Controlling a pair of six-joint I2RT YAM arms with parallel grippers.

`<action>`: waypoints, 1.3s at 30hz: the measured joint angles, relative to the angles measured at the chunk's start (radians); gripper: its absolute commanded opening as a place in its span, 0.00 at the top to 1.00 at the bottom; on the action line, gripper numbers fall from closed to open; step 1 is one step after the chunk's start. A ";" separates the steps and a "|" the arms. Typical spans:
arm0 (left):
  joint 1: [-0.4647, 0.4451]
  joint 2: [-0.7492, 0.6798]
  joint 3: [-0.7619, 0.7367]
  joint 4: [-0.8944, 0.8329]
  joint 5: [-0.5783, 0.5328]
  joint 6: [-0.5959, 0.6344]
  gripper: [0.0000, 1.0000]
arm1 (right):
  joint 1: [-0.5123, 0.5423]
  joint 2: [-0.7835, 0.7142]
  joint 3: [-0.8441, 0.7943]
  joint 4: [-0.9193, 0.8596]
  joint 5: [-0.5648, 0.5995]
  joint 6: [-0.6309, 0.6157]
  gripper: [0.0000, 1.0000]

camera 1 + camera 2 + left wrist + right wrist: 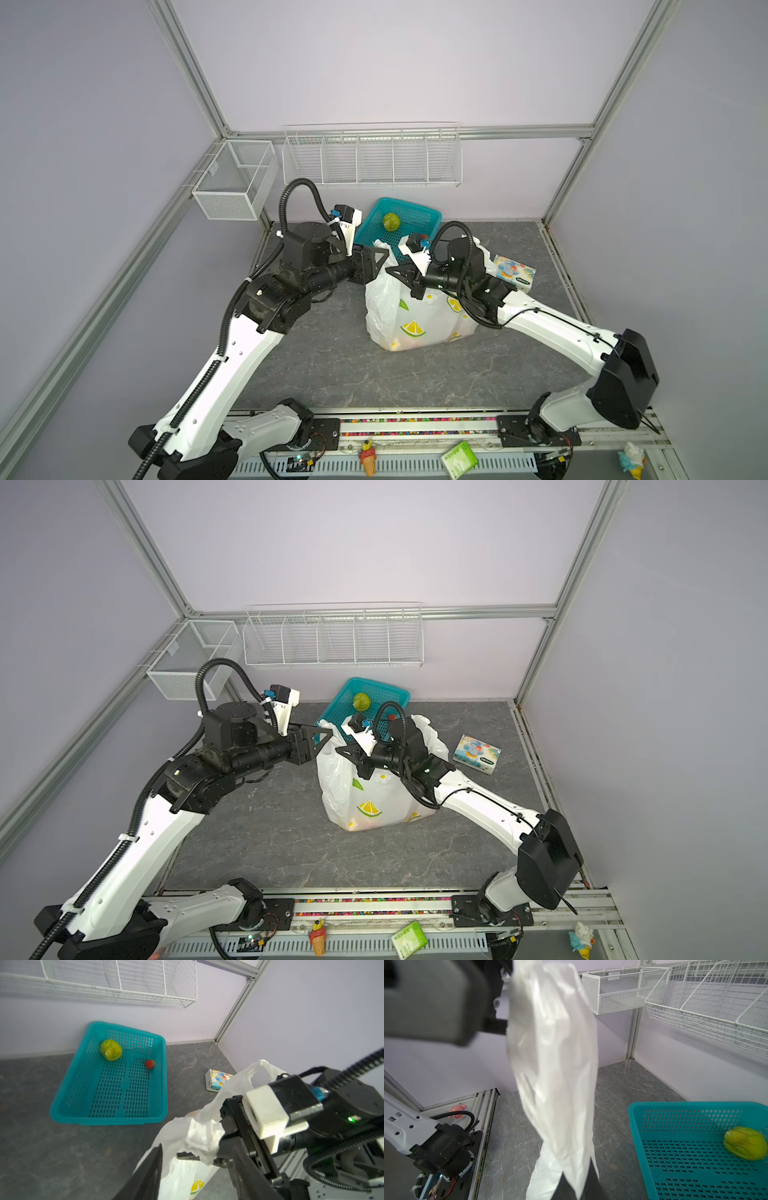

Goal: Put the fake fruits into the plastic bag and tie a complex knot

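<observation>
Right fingers (405, 277) clamped on handle (554, 1053) of thin white lemon-printed plastic bag (415, 316), frame centre | left fingers (148, 1174) apart — handle's length runs toward them | round green plastic fruit (391, 221) in teal perforated basket (419, 218), above

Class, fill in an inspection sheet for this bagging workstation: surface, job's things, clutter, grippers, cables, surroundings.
Surface: grey marbled tabletop, nothing spilled seen.
Job's things: plastic bag stands mid-table; green fruit and strawberry lie in the teal basket behind it.
Clutter: cartoon-printed packet right of the bag; ice-cream figurines and green packet by the front rail.
Grippers: right gripper shut on a bag handle; left gripper open, bag plastic between its jaws.
Cables: corrugated hoses arch over both wrists.
Surroundings: wire rack on back wall; mesh box at left.
</observation>
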 measured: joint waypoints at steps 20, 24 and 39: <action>0.002 0.093 0.134 -0.119 0.159 0.513 0.44 | -0.024 -0.015 -0.012 0.002 -0.227 0.000 0.93; 0.002 0.114 0.135 -0.113 0.182 0.510 0.83 | -0.024 -0.016 -0.012 -0.004 -0.218 0.000 0.91; 0.002 0.051 0.014 0.010 0.175 0.249 1.00 | 0.218 -0.125 -0.136 0.118 0.338 -0.003 0.01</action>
